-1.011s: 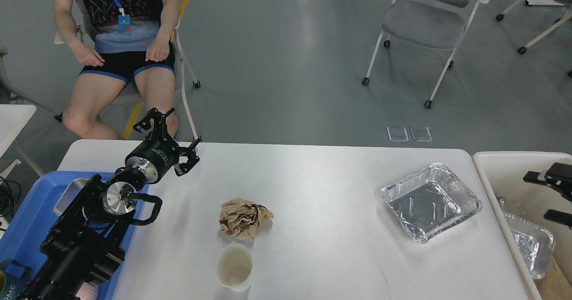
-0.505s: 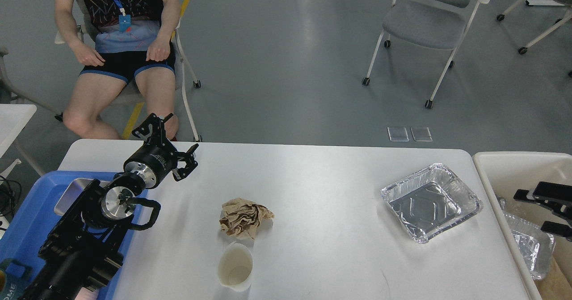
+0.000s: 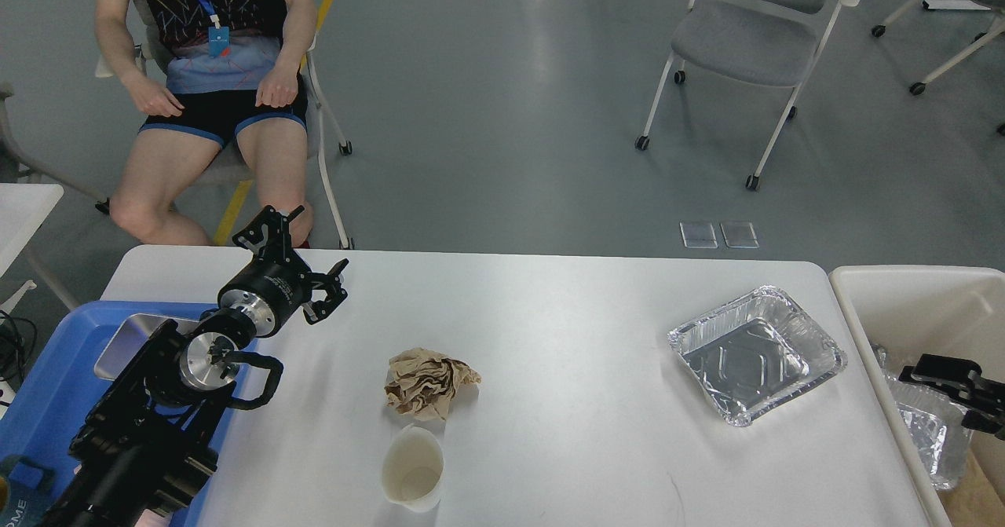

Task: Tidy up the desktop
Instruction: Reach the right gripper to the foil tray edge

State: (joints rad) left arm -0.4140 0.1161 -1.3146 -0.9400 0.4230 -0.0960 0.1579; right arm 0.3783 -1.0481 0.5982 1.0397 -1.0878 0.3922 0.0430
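Note:
The white desktop (image 3: 565, 331) fills the lower view. On it lie a crumpled brown paper ball (image 3: 428, 384), a white paper cup (image 3: 413, 469) standing upright just in front of the ball, and an empty foil tray (image 3: 755, 354) at the right. My left gripper (image 3: 302, 248) is open and empty, raised over the desk's far left edge, well left of the paper ball. My right gripper (image 3: 938, 382) shows at the right edge over the beige bin (image 3: 903, 295). Its fingers are spread and hold nothing.
A blue tray (image 3: 47, 401) with a metal pan (image 3: 126, 338) sits at the desk's left end under my left arm. A crushed foil tray (image 3: 934, 429) lies in the beige bin. A seated person (image 3: 208, 79) is behind the desk's left corner. A grey chair (image 3: 754, 40) stands farther back.
My right gripper has dropped lower and moved left over the bin. My left gripper has shifted slightly to the front and left, still open.

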